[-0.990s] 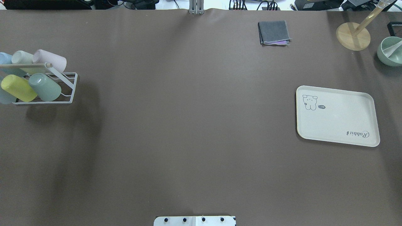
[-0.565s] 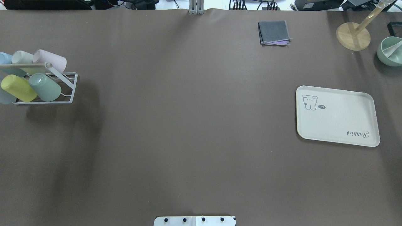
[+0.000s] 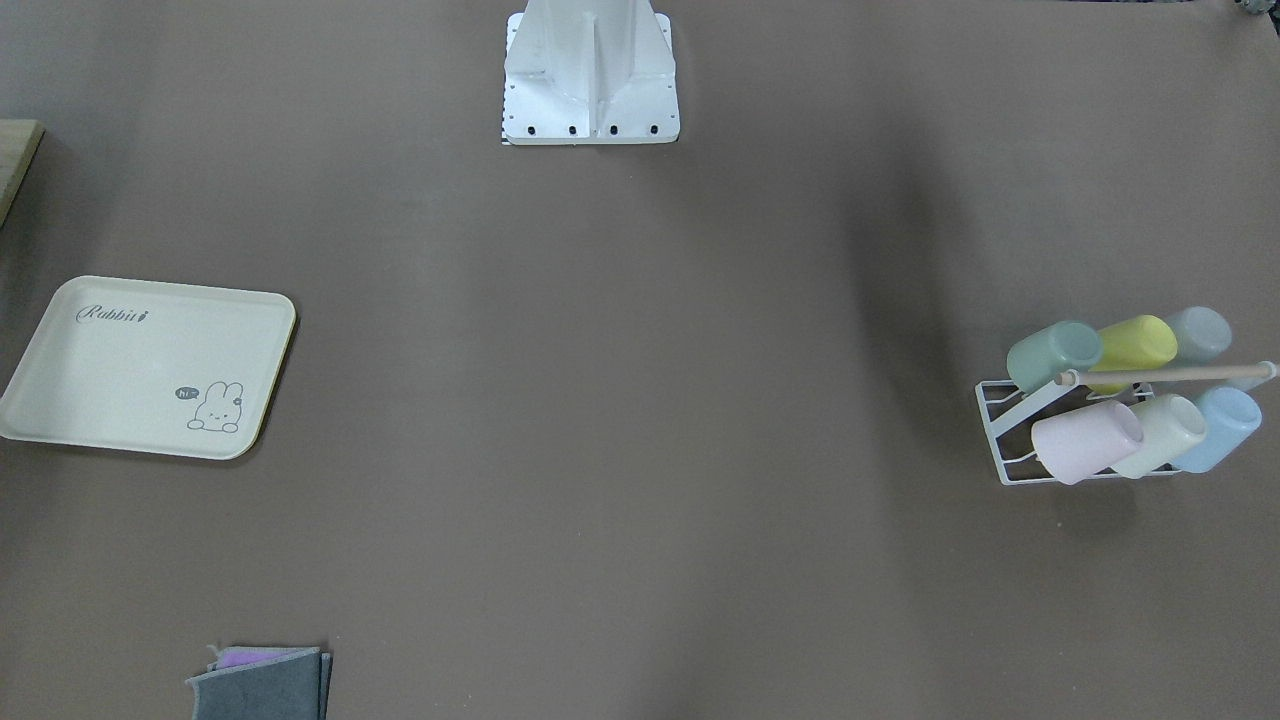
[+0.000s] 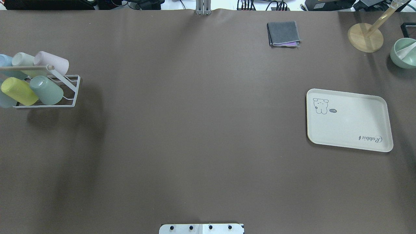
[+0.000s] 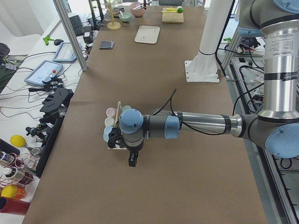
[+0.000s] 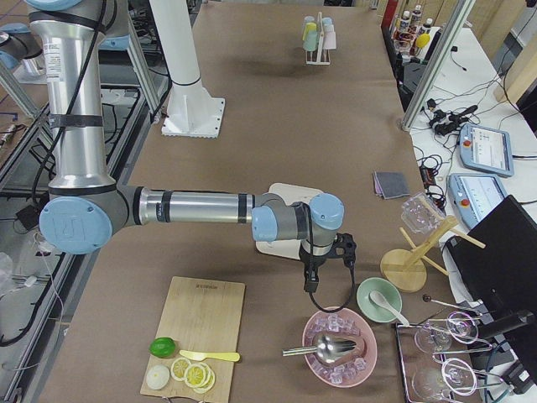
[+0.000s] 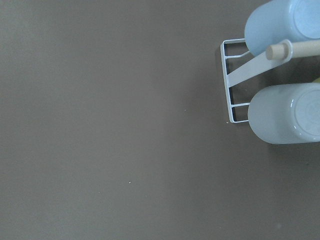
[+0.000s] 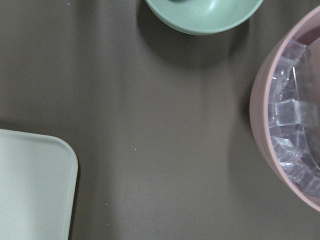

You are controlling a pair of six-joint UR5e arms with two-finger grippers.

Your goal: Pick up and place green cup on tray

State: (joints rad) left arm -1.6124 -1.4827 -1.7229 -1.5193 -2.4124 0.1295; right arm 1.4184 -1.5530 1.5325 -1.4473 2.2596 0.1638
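- Seen from overhead, the green cup (image 4: 47, 90) lies tilted on a white rack (image 7: 243, 73) at the table's 9 o'clock, its base towards the camera.
- A yellow cup (image 4: 19, 91) sits just beside it, at its 9 o'clock.
- The tray (image 4: 349, 120) lies at the table's 3 o'clock, well apart from the cup.
- The left gripper (image 5: 132, 162) hangs just beside the rack. It holds nothing; its opening cannot be told.
- The right gripper (image 6: 310, 284) hangs between the tray and a pink ice bowl (image 6: 340, 348). Its opening cannot be told either.

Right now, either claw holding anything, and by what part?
No held thing shows at the left claw or right claw; the green cup lies on the rack.
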